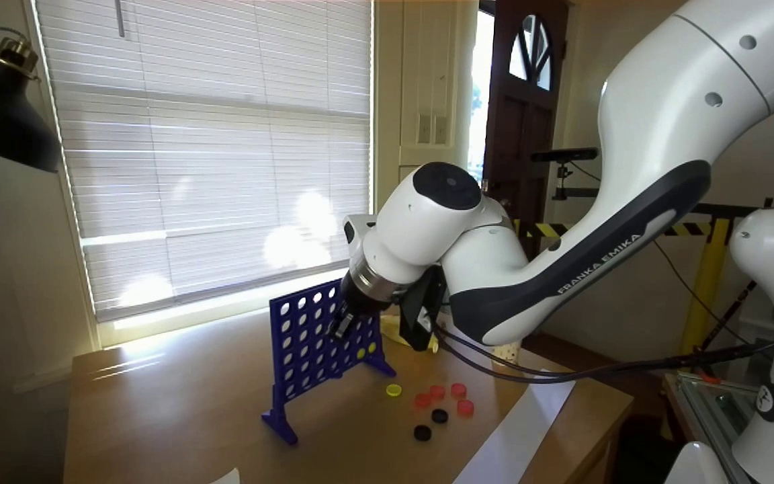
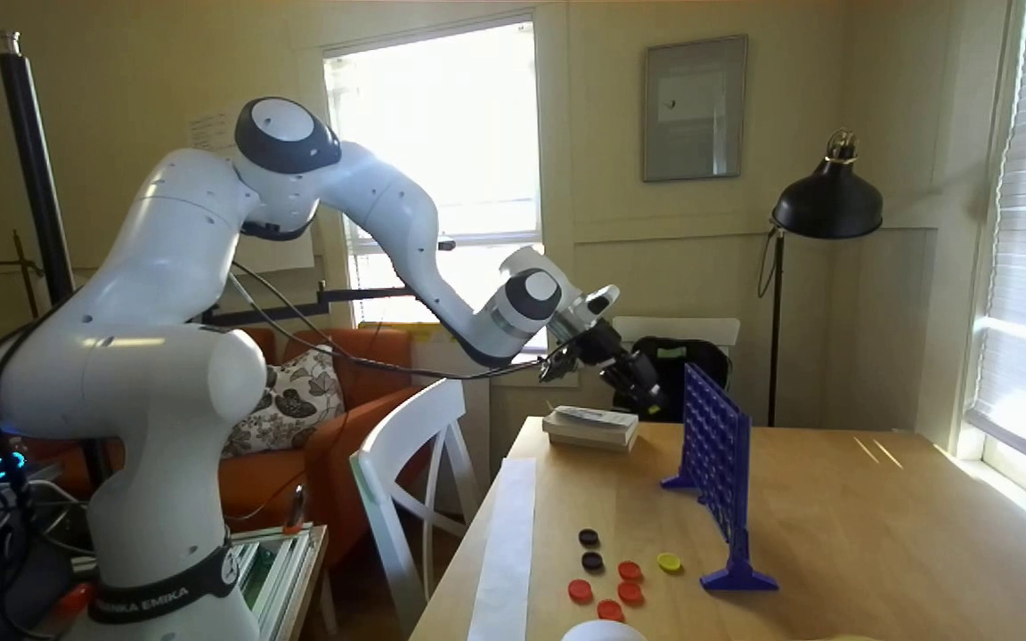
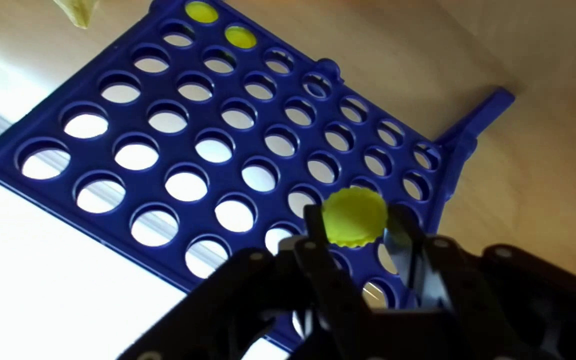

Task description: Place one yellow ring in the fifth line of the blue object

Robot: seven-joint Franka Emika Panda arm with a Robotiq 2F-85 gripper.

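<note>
blue grid (image 3: pixel 248 148): 2 yellow tokens (image 3: pixel 241 37) | pincer (image 3: pixel 356 221): gripping 1 yellow ring (image 3: pixel 354 215), grid contact unclear | 4 red tokens (image 2: pixel 580 591)

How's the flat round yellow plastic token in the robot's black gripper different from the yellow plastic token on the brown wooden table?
The held yellow token is pinched in the black gripper, but the loose yellow token isn't gripped. The held token is up in the air, while the loose token lies flat on the brown wooden table. Both are round and yellow.

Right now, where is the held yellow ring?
The wrist view shows the yellow ring right of centre, between the fingertips, in front of the blue grid.
</note>
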